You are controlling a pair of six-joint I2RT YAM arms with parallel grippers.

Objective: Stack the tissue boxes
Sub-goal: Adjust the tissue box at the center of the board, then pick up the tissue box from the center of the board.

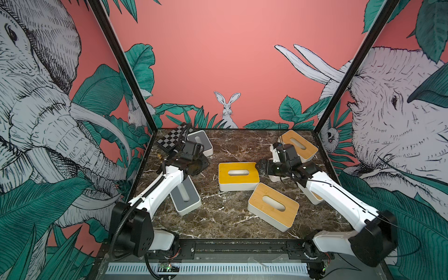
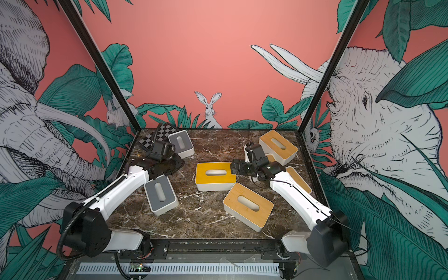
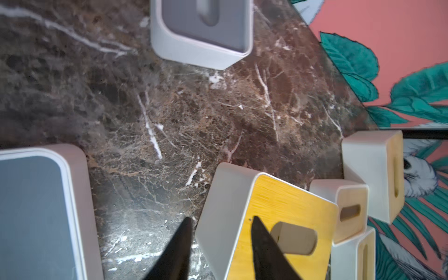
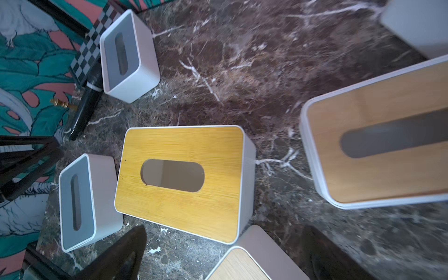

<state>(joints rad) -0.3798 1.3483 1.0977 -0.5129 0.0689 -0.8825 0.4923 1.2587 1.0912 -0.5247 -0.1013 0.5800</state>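
Note:
A yellow-lidded tissue box lies mid-table, with a bamboo-lidded one just in front of it and another at the back right. Two more bamboo boxes are mostly hidden under my right arm. One grey-lidded box sits at the back left and a second lies under my left forearm. My left gripper hovers left of the yellow box, jaws apart and empty. My right gripper stands wide open over the yellow box's right end, holding nothing.
A black-and-white checkerboard case lies in the back left corner beside the grey box, with a small brass piece next to it. Black frame posts and printed walls close the table on three sides.

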